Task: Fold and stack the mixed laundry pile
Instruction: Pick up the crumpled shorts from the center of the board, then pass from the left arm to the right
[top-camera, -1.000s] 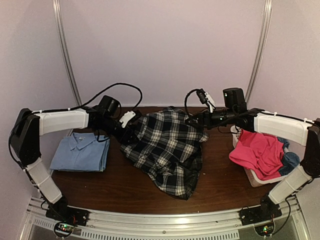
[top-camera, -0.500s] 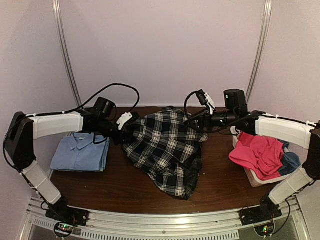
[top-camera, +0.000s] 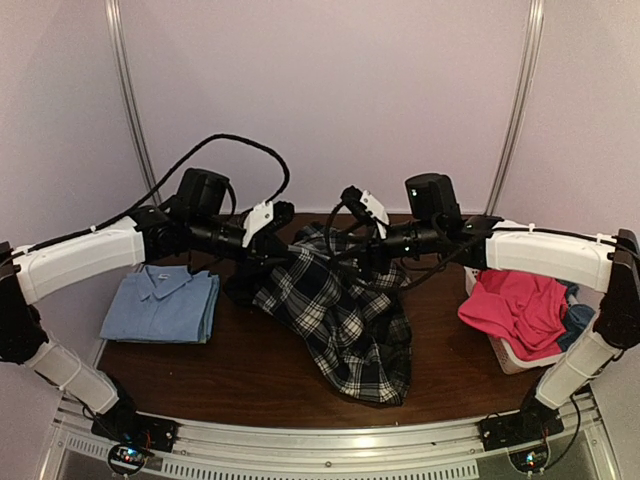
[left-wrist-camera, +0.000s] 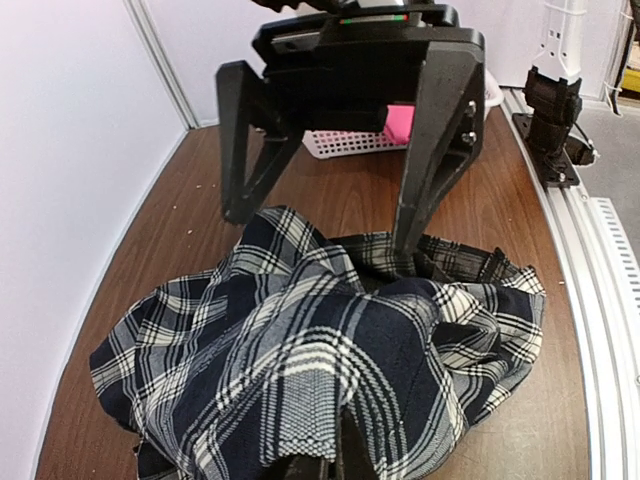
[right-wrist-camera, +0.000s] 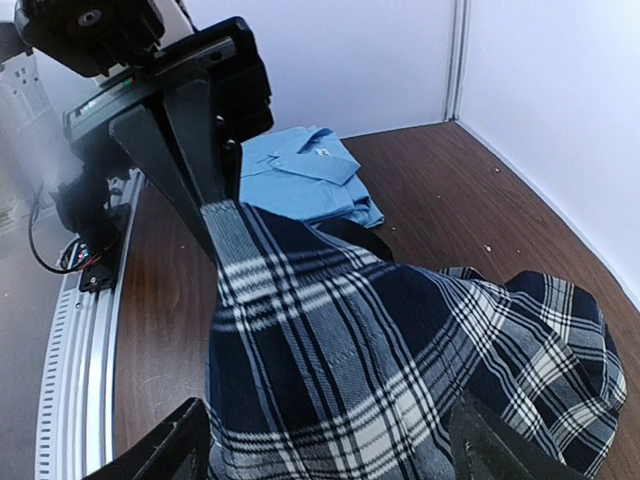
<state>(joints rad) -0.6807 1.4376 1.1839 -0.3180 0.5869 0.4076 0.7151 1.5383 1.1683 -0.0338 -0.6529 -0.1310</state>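
Note:
The black-and-white plaid shirt lies bunched mid-table, its left edge pulled up off the wood. My left gripper is shut on that raised edge; the cloth drapes over its fingers. My right gripper faces it, open wide, with the plaid shirt lying between its two fingers. One right fingertip touches the cloth. A folded light blue shirt rests at the left. Hot-pink trousers and a duller blue cloth hang out of the basket.
A white lattice basket stands at the table's right edge, also seen as the basket behind the right gripper. Pale walls close in at the back and sides. A metal rail runs along the near edge.
My left gripper has shut on the plaid shirt's left edge and lifted it. The right gripper has swung left over the shirt, staying open. The shirt has bunched and shifted.

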